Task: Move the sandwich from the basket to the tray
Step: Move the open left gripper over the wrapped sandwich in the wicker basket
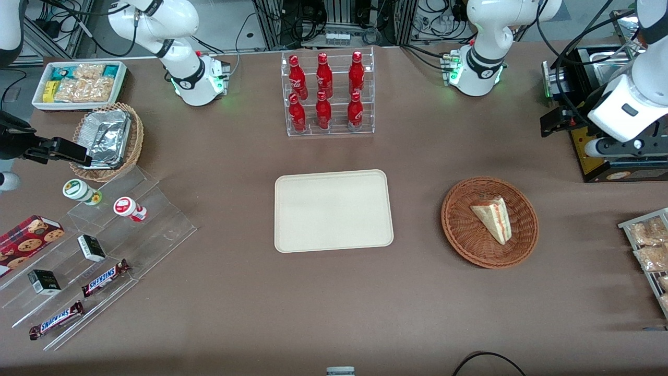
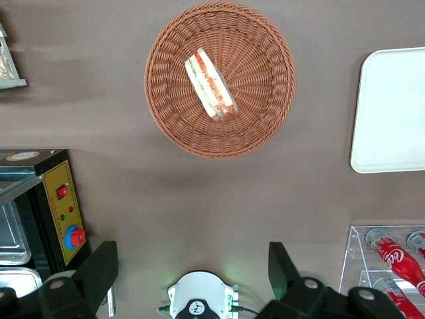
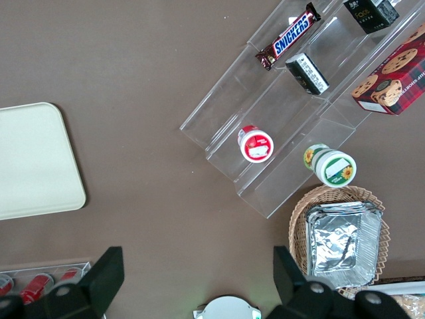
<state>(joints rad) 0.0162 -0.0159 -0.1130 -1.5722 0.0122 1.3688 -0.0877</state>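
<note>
The sandwich [image 1: 493, 216] [image 2: 211, 85], a pale bread wedge with red, orange and green layers, lies in the round reddish-brown wicker basket [image 1: 459, 230] [image 2: 265, 106]. The cream tray [image 1: 333, 210] [image 2: 392, 113] lies flat beside the basket, toward the parked arm's end, with nothing on it. My gripper [image 1: 556, 124] [image 2: 192, 266] hangs high above the table, farther from the front camera than the basket and toward the working arm's end. It is open, its black fingers [image 2: 99, 269] wide apart with nothing between them.
A black machine with a yellow panel [image 1: 600, 156] [image 2: 60, 212] stands under my arm. A clear rack of red cola bottles [image 1: 326, 94] stands farther back than the tray. A rack of snack packets [image 1: 647, 245] sits at the working arm's table end. Clear display steps with snacks [image 1: 104, 245] sit toward the parked arm's end.
</note>
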